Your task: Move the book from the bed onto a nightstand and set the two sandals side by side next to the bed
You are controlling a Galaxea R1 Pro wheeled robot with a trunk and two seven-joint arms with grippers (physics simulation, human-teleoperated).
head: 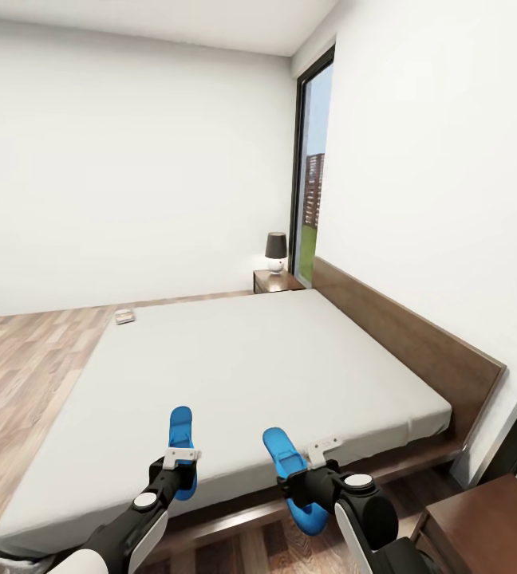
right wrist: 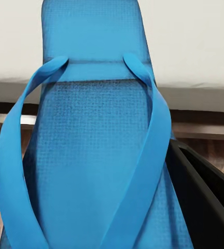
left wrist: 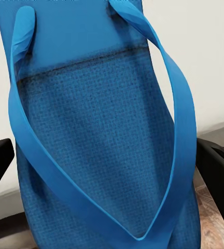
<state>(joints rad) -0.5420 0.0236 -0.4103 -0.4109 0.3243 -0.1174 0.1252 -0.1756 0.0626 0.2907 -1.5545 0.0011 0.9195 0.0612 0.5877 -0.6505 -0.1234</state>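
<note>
Each gripper holds one bright blue sandal upright over the near edge of the bed [head: 250, 375]. My left gripper [head: 180, 469] is shut on the left sandal [head: 181, 437] [left wrist: 107, 140], with a black finger [left wrist: 218, 171] on either side of the sole. My right gripper [head: 305, 477] is shut on the right sandal [head: 290, 470] [right wrist: 91, 155], whose sole lies against a finger [right wrist: 200, 192]. The book [head: 124, 316] lies flat on the mattress's far left corner. A dark brown nightstand [head: 277, 281] stands beyond the bed by the headboard.
A black-shaded lamp [head: 275, 250] sits on the far nightstand beside a tall window [head: 313, 175]. Another dark brown cabinet top [head: 490, 518] is at my near right. Wood-plank floor [head: 27, 359] runs along the bed's left side. The headboard [head: 402, 331] lines the right wall.
</note>
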